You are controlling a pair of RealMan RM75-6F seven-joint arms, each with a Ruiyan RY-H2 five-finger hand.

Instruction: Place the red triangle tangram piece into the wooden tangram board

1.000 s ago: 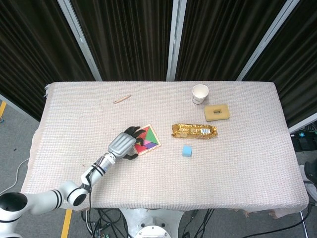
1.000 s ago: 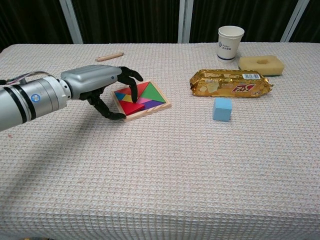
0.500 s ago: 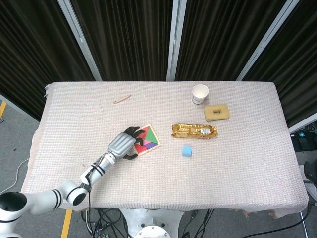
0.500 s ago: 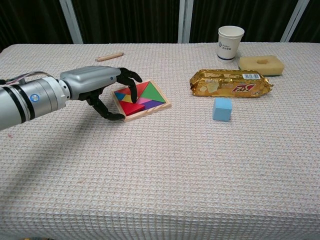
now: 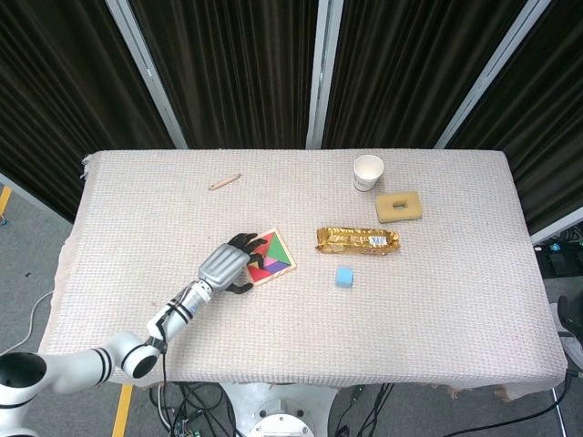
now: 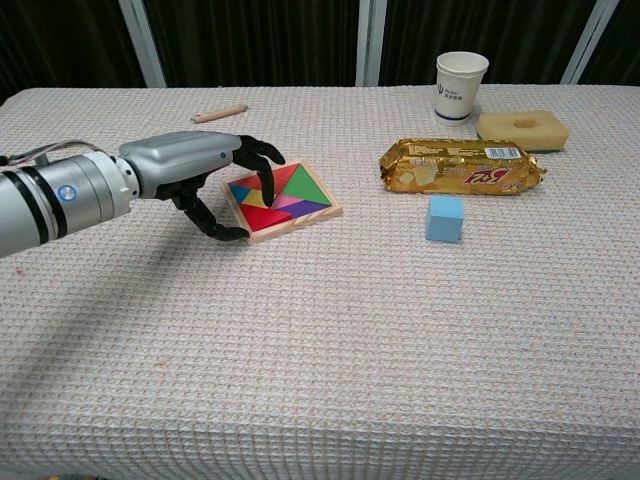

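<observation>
The wooden tangram board (image 6: 283, 199) (image 5: 270, 257) lies left of the table's middle, filled with coloured pieces. The red triangle piece (image 6: 257, 217) lies flat in the board's near left corner. My left hand (image 6: 200, 172) (image 5: 228, 265) hovers at the board's left edge, fingers spread and curled over the pieces, one fingertip down by the board's near corner. It holds nothing. My right hand is not in either view.
A gold snack packet (image 6: 462, 165), a blue cube (image 6: 445, 218), a white paper cup (image 6: 460, 86) and a yellow sponge (image 6: 523, 127) sit to the right. A wooden pencil (image 6: 219, 113) lies at the back left.
The left hand has not moved from the board; the red triangle stays in the board.
</observation>
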